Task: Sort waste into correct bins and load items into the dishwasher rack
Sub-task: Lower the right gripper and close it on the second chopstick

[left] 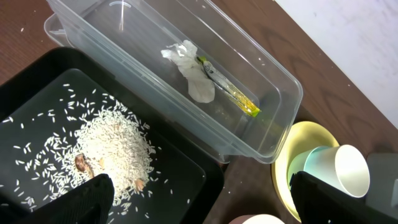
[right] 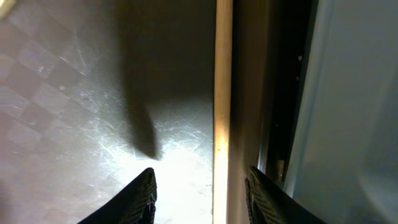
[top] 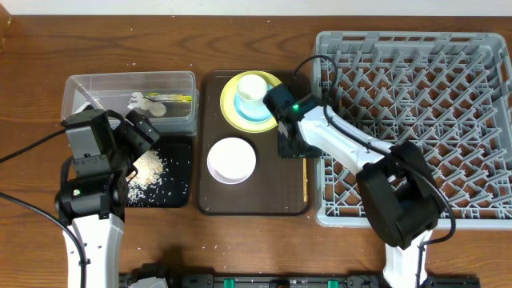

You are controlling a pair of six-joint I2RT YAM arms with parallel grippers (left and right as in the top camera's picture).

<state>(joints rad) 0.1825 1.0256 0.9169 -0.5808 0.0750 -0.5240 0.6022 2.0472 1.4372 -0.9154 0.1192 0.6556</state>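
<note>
Currently right end effector (right: 200, 190) straddles the chopsticks (right: 222, 93), fingers apart.

We see a brown, wood-grained table (top: 240, 248). At its right edge the dishwasher rack (top: 400, 38) is plain grey. The serving tray (top: 256, 196) is dark brown with a faint checked texture. On it the plate (top: 230, 108) is yellow, the blue bowl (top: 258, 116) is pale, the cup (top: 250, 88) is cream, the white bowl (top: 232, 160) is unmarked and the chopsticks (top: 305, 180) are light wood. The tub (top: 132, 78) is clear, its tissue (left: 193, 74) white and its wrapper (left: 230, 93) green and yellow. The black tray (top: 178, 156) is speckled with white rice (top: 146, 166).
</note>
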